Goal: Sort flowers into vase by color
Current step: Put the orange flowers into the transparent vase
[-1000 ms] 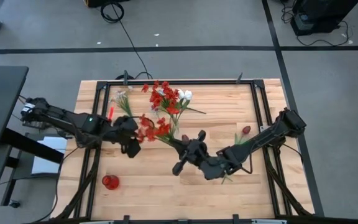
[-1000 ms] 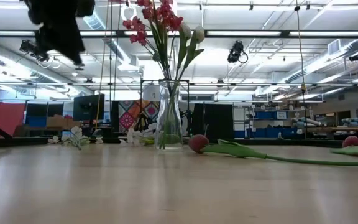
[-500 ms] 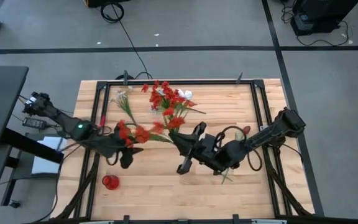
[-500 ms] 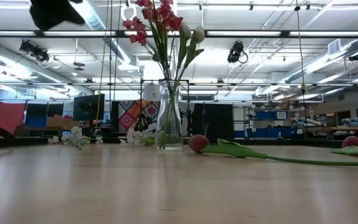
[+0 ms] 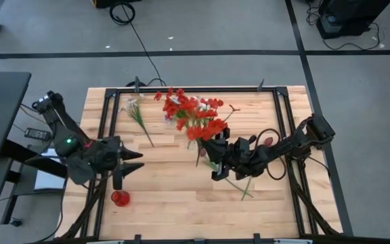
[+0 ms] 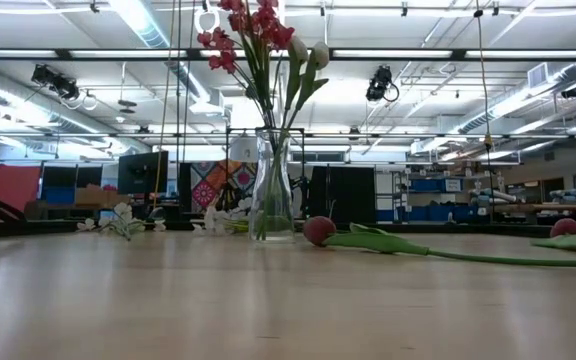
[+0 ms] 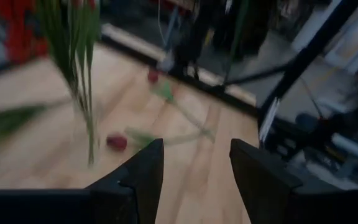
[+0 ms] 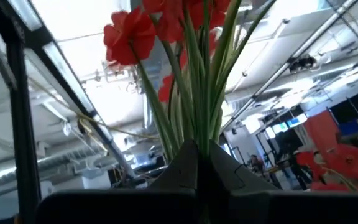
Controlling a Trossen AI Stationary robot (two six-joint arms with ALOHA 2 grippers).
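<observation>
The right gripper's (image 8: 199,163) fingers (image 8: 219,169) are pinched on green stems of a red bunch (image 5: 205,124): bright red clusters on thin stems, held upright over the desk's (image 5: 168,203) middle, beside the vase (image 6: 272,186) with its red flowers and white tulip. A second ago only the right gripper held this bunch. Now the left gripper (image 5: 128,165) is clear of it, its fingers (image 7: 135,177) apart and empty, drawn back to the desk's left edge.
</observation>
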